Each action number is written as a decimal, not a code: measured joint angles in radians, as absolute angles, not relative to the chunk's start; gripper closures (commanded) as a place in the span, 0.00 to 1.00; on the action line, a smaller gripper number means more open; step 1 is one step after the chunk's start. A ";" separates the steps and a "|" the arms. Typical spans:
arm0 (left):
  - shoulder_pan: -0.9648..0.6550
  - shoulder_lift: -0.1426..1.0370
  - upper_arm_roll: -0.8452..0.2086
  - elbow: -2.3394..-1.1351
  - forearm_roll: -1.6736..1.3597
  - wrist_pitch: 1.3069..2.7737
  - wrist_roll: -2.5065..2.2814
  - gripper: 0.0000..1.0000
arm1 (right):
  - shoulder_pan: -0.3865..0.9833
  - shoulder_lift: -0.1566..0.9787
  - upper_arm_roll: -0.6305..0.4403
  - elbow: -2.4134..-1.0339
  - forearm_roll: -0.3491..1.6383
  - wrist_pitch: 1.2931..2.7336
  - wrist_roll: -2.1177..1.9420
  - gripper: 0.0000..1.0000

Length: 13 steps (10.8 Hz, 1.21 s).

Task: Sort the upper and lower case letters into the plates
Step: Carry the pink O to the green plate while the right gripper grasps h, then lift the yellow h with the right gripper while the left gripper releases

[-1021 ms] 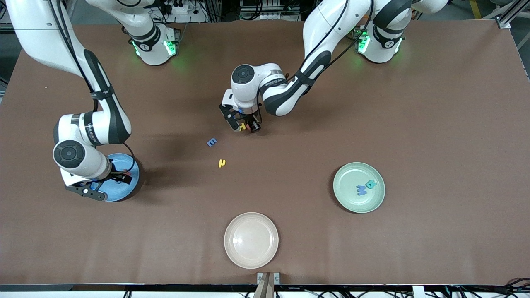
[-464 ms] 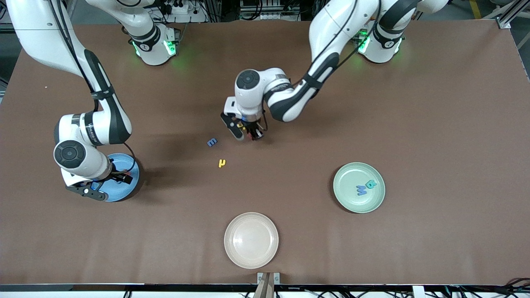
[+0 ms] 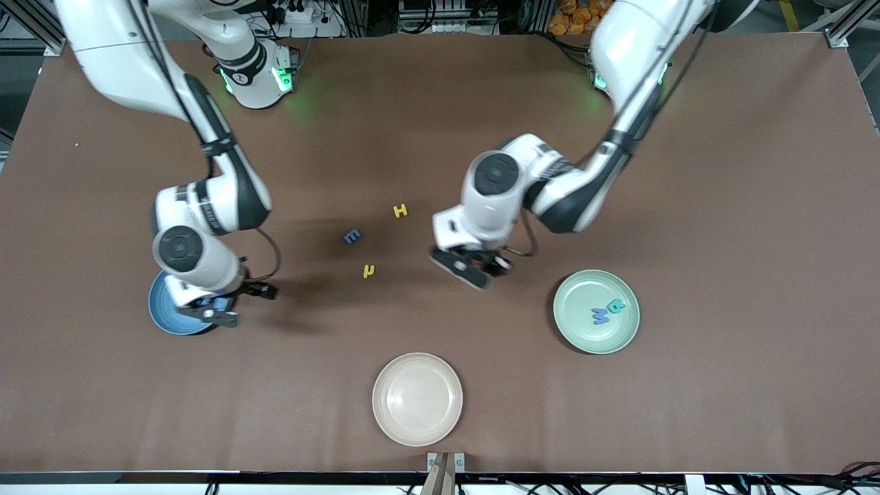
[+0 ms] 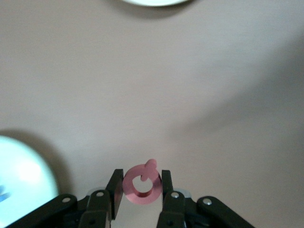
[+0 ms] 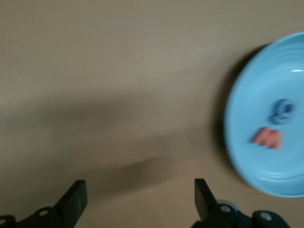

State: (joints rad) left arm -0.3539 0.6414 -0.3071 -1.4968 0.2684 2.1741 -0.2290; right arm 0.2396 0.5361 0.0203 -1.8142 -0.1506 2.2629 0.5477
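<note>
Cream-beige plate [image 3: 417,399] sits by the table edge nearest the front camera, about midway along it, with nothing in it. Pale green plate [image 3: 596,311] lies farther from the camera, toward the left arm's end; it holds a blue M [image 3: 600,316] and a teal B [image 3: 616,306], touching or nearly so. Blue plate [image 3: 165,315] lies toward the right arm's end, partly under the right arm's wrist; the right wrist view shows a blue letter [image 5: 283,112] and a red letter [image 5: 267,137] in it, just beside each other. Right gripper [image 3: 223,313] hangs over bare table just past the plate's rim on the mid-table side, fingers [image 5: 73,202] spread wide, nothing between them. Left gripper [image 3: 474,269] is over bare table between the loose letters and the green plate, closed narrowly on a red rounded letter [image 4: 141,185]; which letter it is I cannot tell. Mid-table, three loose letters lie flat and apart: yellow lower-case letter [image 3: 369,271] nearest, then blue lower-case m, then yellow H [image 3: 401,210] farthest.
</note>
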 measured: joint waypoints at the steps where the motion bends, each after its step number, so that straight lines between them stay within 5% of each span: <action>1: -0.280 0.635 -0.308 -1.502 0.267 2.152 -0.229 1.00 | 0.297 0.562 0.028 -1.794 -0.138 2.265 0.550 0.00; 4: -0.118 0.642 -0.304 -1.545 0.266 2.123 -0.227 1.00 | 0.426 0.648 0.029 -1.703 -0.008 2.272 0.574 0.00; 6: -0.033 0.655 -0.304 -1.562 0.266 2.123 -0.226 0.55 | 0.460 0.658 0.030 -1.679 0.021 2.272 0.574 0.00; 7: -0.006 0.660 -0.304 -1.562 0.266 2.123 -0.225 0.10 | 0.481 0.661 0.030 -1.678 0.023 2.283 0.574 0.00; 8: 0.007 0.661 -0.305 -1.562 0.266 2.123 -0.225 0.00 | 0.497 0.666 0.030 -1.678 0.024 2.301 0.574 0.00; 13: 0.020 0.586 -0.305 -1.520 0.266 2.110 -0.226 0.00 | 0.533 0.718 0.029 -1.737 0.025 2.436 0.598 0.00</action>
